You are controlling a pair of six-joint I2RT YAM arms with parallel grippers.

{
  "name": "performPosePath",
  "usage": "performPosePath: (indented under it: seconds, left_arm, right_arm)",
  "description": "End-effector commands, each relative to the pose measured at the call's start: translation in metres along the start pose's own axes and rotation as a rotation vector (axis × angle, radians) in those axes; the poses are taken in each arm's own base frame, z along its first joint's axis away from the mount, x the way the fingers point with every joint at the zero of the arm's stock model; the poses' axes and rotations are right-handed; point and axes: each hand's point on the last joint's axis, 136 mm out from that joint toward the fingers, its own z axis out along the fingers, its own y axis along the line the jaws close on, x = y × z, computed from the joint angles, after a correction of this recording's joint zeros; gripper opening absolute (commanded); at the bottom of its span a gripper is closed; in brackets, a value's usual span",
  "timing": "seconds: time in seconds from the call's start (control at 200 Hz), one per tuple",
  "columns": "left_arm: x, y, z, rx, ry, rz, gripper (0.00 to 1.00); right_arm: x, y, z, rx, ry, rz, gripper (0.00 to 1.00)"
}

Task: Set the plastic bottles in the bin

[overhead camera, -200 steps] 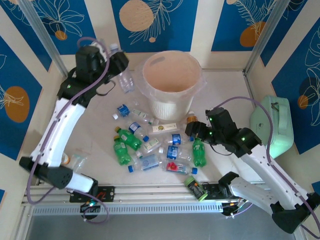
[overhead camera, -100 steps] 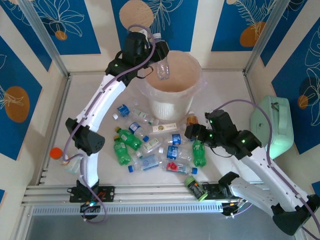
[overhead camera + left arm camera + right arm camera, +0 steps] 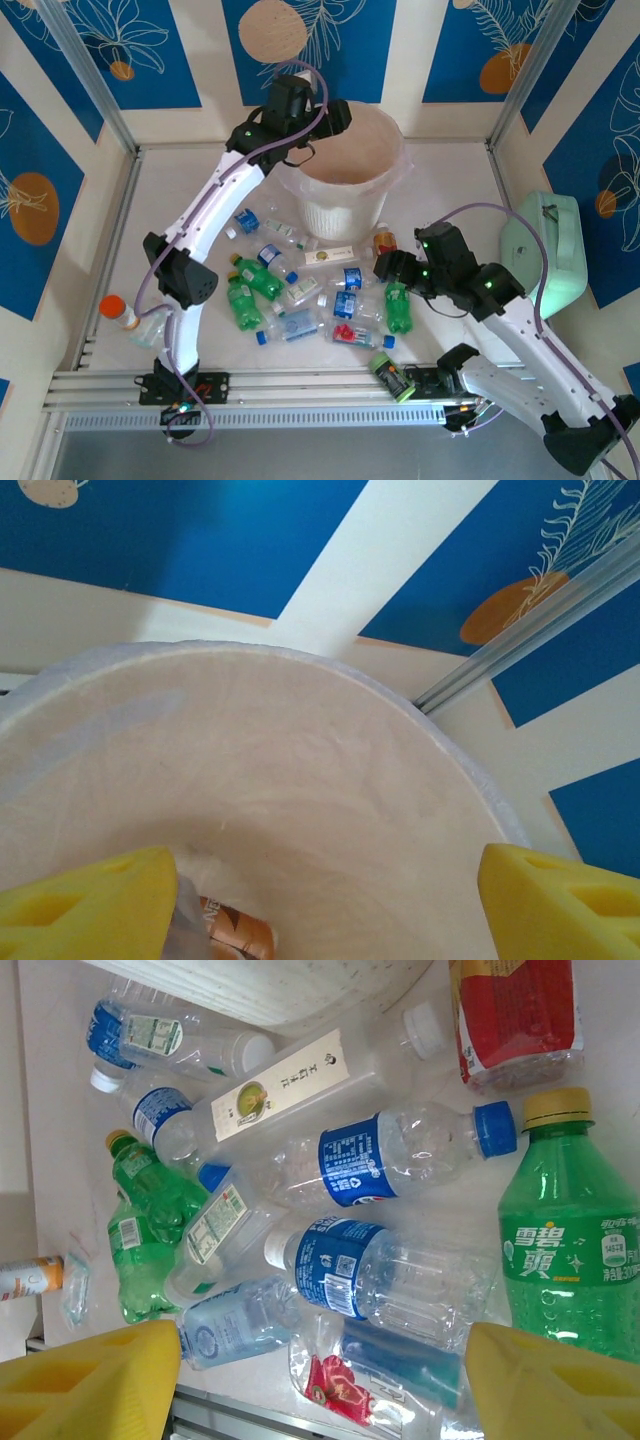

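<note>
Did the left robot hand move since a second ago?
Yes. The left gripper swung to the right, from beside the bin's left side to over its opening.

One camera, above and behind my bases, covers the whole desk point(image 3: 170, 200), sharing the bin point(image 3: 335, 212) with my close left wrist view and the plastic bottles point(image 3: 345, 305) with my right.

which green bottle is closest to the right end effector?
The green bottle on the pile's right edge, just beside the right end effector. The other green bottles lie farther off, on the pile's left.
</note>
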Motion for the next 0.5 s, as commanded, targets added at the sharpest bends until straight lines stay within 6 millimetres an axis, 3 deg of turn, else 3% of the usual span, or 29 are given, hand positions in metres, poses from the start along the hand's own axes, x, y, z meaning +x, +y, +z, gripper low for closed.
performPosePath:
  seconds: [0.0,0.135,0.23,0.345,0.495]
  left_arm:
    - [-0.027,-0.020,-0.039,0.019,-0.078,0.068,0.80]
    - [-0.036,-0.021,-0.077,-0.005,-0.093,0.149,0.83]
    - [-0.030,-0.002,-0.107,-0.074,-0.069,0.213,0.87]
    - [-0.013,0.044,-0.144,-0.179,-0.046,0.222,0.88]
    - [0.017,0.131,-0.190,-0.332,-0.024,0.101,0.90]
  right_arm:
    - [-0.005,0.007,-0.009,-0.018,-0.005,-0.017,0.76]
    - [-0.010,0.007,-0.011,-0.016,-0.015,-0.021,0.76]
    - [-0.012,0.008,-0.014,-0.021,-0.024,-0.024,0.76]
    - [-0.011,0.007,-0.012,-0.030,-0.025,-0.019,0.76]
    - [-0.009,0.009,-0.006,-0.043,-0.012,-0.012,0.76]
